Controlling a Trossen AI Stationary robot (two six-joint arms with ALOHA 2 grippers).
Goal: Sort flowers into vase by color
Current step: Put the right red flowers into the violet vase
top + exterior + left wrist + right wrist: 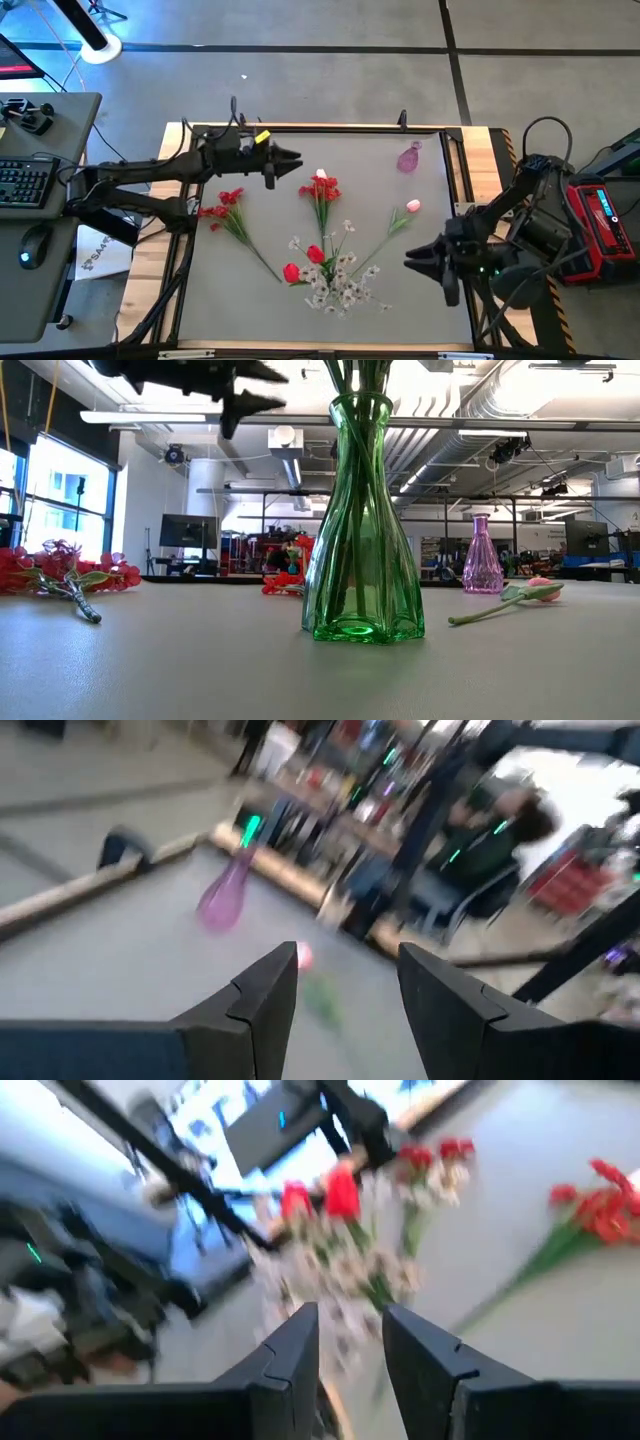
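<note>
A green glass vase (358,540) stands near the table's near edge with thin green stems in it. From above, red tulips (315,254) and white sprays (342,282) show over it. A red cluster (321,189) shows farther back. A red-blossom stem (226,207) lies flat on the table's left, and a pink tulip (412,207) lies on its right (532,592). A small purple vase (409,158) stands near the far edge. My left gripper (290,160) hovers open above the far left. My right gripper (412,262) hovers open right of the bouquet.
A raised wooden rim (330,127) frames the grey table. A desk with keyboard (25,182) and mouse sits off the left side. Bare grey surface lies between the purple vase and the left gripper. In the room beyond, a person (490,840) sits behind the right side.
</note>
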